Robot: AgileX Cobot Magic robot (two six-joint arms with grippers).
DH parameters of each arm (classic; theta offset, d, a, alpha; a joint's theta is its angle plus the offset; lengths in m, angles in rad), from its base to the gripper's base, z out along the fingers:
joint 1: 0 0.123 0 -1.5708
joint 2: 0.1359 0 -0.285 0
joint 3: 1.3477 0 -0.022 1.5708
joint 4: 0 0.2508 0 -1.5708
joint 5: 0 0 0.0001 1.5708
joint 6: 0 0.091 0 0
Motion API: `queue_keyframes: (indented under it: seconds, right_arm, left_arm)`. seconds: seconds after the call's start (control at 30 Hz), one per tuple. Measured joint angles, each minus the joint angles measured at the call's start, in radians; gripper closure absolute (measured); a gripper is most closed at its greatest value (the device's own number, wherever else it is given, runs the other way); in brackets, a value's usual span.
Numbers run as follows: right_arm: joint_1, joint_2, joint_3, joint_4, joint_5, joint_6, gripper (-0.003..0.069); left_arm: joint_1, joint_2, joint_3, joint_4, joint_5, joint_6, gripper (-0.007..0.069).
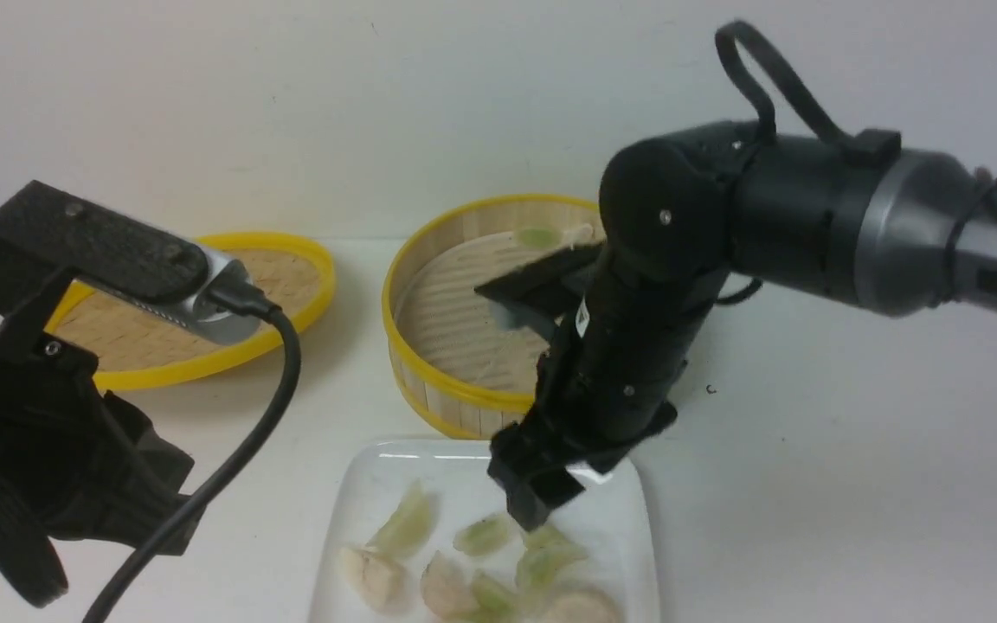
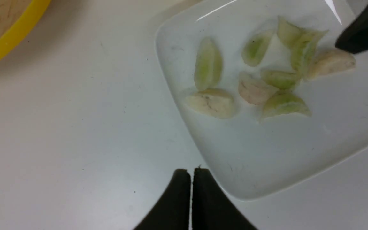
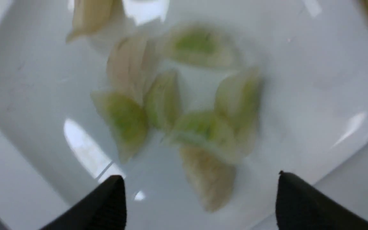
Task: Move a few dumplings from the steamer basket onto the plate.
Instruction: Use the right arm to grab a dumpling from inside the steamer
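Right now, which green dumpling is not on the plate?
The green dumpling by the far wall of the steamer basket; every other green one lies on the white plate.

Seems a robot test lab; bare white table [image 1: 810, 450], blank wall [image 1: 291, 86].

Yellow-rimmed woven lid [image 1: 291, 281] on white table [image 1: 810, 424]

The plate [image 1: 615, 519] was seen as glossy and smooth, the basket [image 1: 419, 394] as pale slatted wood with yellow rims, the lid [image 1: 286, 272] as woven, the dumplings [image 2: 208, 63] as translucent, the table [image 1: 810, 484] as matt.
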Motion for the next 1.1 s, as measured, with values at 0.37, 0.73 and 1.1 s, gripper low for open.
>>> queue_keyframes:
  seconds: [0.37,0.73,1.1]
  right_arm:
    - [-0.140,0.339,-0.550,-0.113,0.003,0.069,0.0079]
    - [-0.146,0.441,-0.445,-0.082,0.006,0.092,0.0085]
    - [-0.149,0.449,-0.445,-0.067,-0.002,0.092,0.0466]
  left_arm:
    - [0.000,0.000,0.000,0.000,0.025,0.000,0.0631]
    - [0.000,0.000,0.000,0.000,0.059,0.000,0.0631]
    - [0.000,0.000,0.000,0.000,0.059,0.000,0.0631]
